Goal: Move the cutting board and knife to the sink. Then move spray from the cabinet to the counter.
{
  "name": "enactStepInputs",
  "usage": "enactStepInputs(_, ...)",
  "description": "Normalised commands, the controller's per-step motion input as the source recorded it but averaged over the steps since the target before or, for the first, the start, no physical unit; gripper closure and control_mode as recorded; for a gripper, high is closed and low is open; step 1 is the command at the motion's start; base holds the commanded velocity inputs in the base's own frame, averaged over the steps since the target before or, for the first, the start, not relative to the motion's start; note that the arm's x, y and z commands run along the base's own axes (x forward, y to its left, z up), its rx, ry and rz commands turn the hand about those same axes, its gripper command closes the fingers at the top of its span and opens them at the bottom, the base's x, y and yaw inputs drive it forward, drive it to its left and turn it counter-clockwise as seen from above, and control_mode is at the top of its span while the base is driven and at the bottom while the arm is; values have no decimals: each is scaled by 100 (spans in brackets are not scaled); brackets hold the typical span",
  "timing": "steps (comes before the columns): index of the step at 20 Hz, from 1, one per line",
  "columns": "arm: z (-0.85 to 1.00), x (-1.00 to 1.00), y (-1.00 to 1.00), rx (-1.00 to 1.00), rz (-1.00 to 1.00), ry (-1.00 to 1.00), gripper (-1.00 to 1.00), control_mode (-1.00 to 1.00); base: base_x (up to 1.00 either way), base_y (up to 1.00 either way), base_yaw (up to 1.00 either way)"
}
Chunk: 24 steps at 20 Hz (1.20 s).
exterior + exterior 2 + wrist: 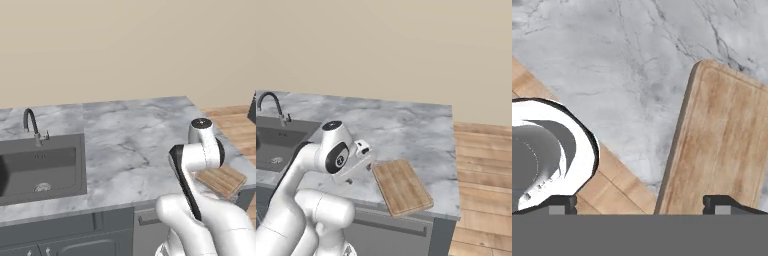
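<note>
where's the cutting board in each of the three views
left base view: cutting board at lower right, partly behind the arm.
right base view: lower centre, at the counter's front edge.
hand view: right side.
Shared landmark: the marble counter under it.

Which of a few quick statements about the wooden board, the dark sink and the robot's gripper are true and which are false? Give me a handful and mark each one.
1. The light-brown wooden cutting board lies flat on the grey-white marble counter. True.
2. The board is inside the dark grey rectangular sink. False: it rests near the counter's front corner, far from the sink.
3. The two-finger gripper is open. True.
4. The gripper is clamped on the board. False: its fingertips stand apart above the board's edge, holding nothing.
5. A thin black arched faucet stands behind the sink. True.
</note>
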Motion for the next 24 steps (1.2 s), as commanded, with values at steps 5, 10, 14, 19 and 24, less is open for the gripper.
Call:
enactStepInputs(5, 67, -87, -61, 29, -39, 17, -100, -100, 0, 0, 0)
enactStepInputs(10, 100, -36, -46, 27, -47, 10, -100, -100, 0, 0, 0)
enactStepInputs(14, 46, -8, -35, 8, -42, 1, -100, -100, 0, 0, 0)
enactStepInputs(19, -48, -1, -44, 5, -17, -25, -100, -100, 0, 0, 0)
enactStepInputs(24, -47, -1, -45, 20, -14, -21, -100, -100, 0, 0, 0)
